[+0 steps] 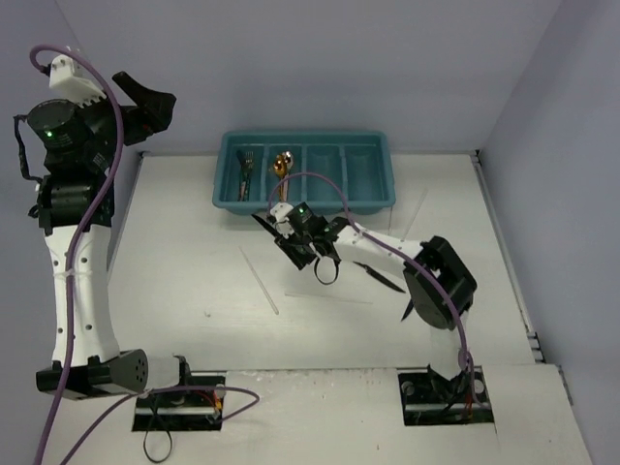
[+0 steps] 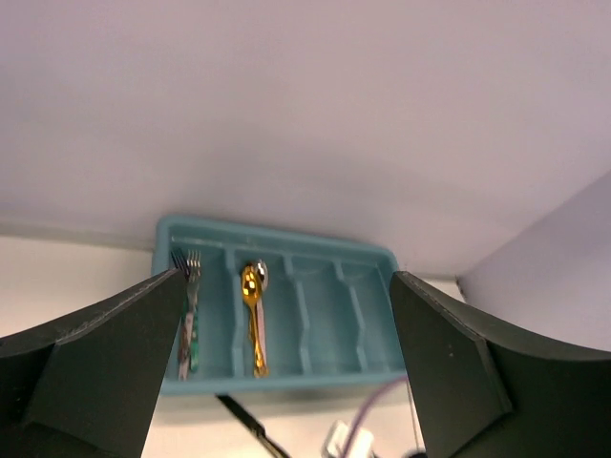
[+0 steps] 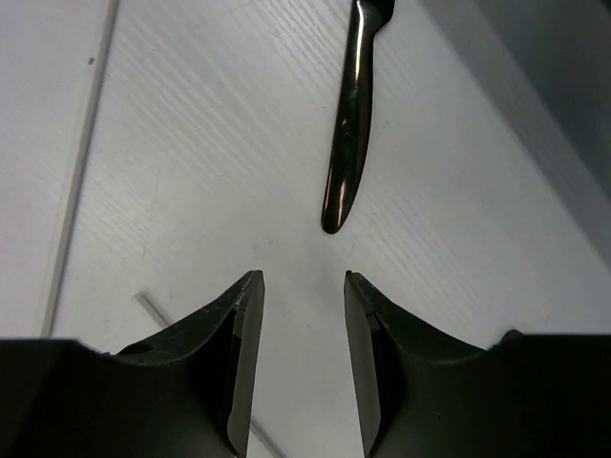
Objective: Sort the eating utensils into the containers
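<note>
Right wrist view alone shows jaws parted before knife (image 3: 348,124).

White table (image 1: 194,242) here: teal cutlery tray (image 1: 368,206) sits at 12 o'clock, black knife (image 1: 387,281) lies around 4, thin pale stick (image 1: 260,281) around 8.

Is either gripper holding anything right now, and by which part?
Neither. Left gripper is open and empty; right gripper has bare table between its jaws.
</note>
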